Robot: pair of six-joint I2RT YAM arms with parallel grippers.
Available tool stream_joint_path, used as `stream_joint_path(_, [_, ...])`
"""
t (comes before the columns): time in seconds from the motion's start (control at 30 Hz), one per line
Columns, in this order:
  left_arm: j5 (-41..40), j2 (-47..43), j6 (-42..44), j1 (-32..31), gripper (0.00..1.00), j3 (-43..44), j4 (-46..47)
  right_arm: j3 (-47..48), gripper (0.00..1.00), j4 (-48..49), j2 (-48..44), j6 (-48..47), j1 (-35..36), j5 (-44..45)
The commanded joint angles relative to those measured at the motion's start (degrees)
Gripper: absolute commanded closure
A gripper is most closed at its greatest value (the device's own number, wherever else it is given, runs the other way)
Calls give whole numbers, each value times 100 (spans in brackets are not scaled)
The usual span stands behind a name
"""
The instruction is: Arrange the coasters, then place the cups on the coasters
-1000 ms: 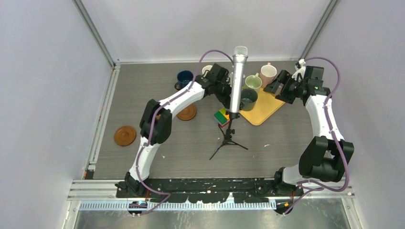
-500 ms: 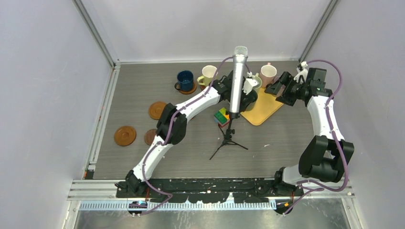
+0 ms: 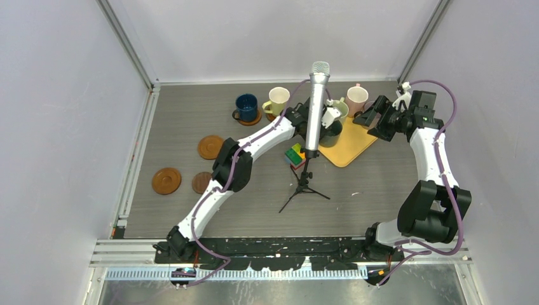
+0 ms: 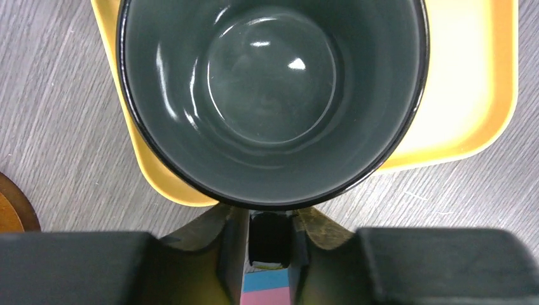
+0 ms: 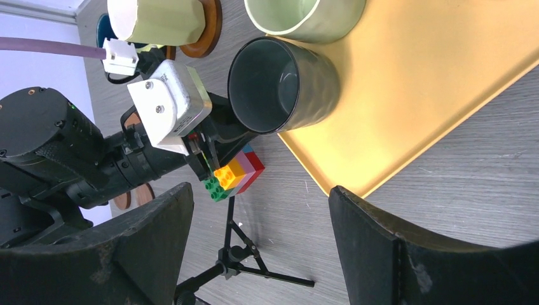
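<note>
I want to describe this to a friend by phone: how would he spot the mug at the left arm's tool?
Find the big yellow tray at the table's back right. Two mugs stand at its left end; take the nearer one, the dark grey-green mug, its handle between the left tool's fingers. Its neighbour, the pale green mug, is far lighter.

The left arm [image 3: 254, 143] is stretched out long from its base toward the tray [image 3: 348, 149], with the forearm almost in one line. The left gripper [image 4: 270, 222] sits at the near-left corner of the tray, its jaws pressed on the handle of the dark cup [image 4: 273, 95]. The right arm [image 3: 432, 159] is folded at the elbow, to the right of the tray. The right gripper [image 3: 370, 119] hangs over the tray's right edge, jaws wide apart, holding nothing.
</note>
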Motion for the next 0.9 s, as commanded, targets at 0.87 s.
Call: stream_joint_path(0.87, [768,-2881,-500,648,100,-1786,1032,14,17,100,-207,17,-68,-148])
